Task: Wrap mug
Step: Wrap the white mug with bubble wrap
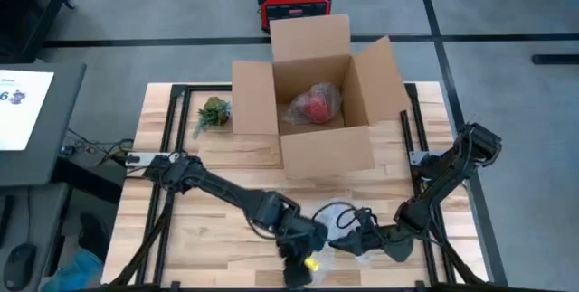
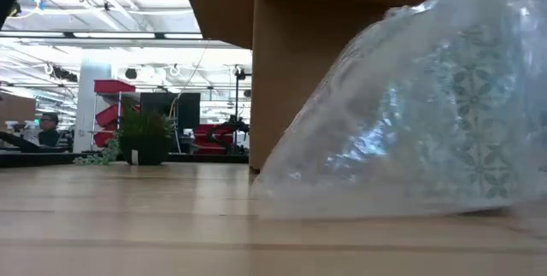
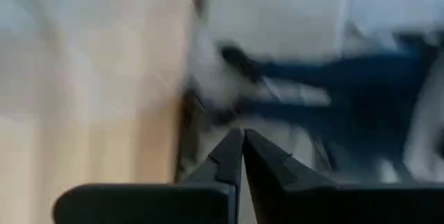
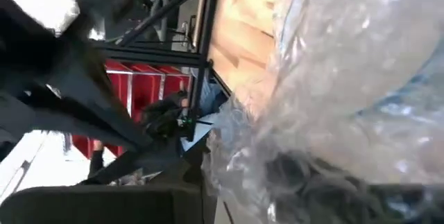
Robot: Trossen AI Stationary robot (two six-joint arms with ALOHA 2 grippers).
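A mug with a grey-green pattern (image 2: 466, 96) lies inside clear bubble wrap (image 2: 402, 131), which rests on the wooden table (image 1: 217, 229) near its front edge. In the high view the wrapped bundle (image 1: 342, 220) lies between my two grippers. My left gripper (image 3: 243, 141) is shut with nothing between its fingers, beside the bundle at the front edge (image 1: 298, 258). My right gripper (image 1: 366, 240) sits against the bundle's right side. In the right wrist view the bubble wrap (image 4: 347, 92) fills the right half of the picture and covers part of that gripper.
An open cardboard box (image 1: 317, 102) holding a wrapped red object (image 1: 314, 107) stands at the middle of the table's far side. A small green plant (image 1: 213, 113) sits left of it. A red device (image 1: 294, 3) stands on the floor beyond the table.
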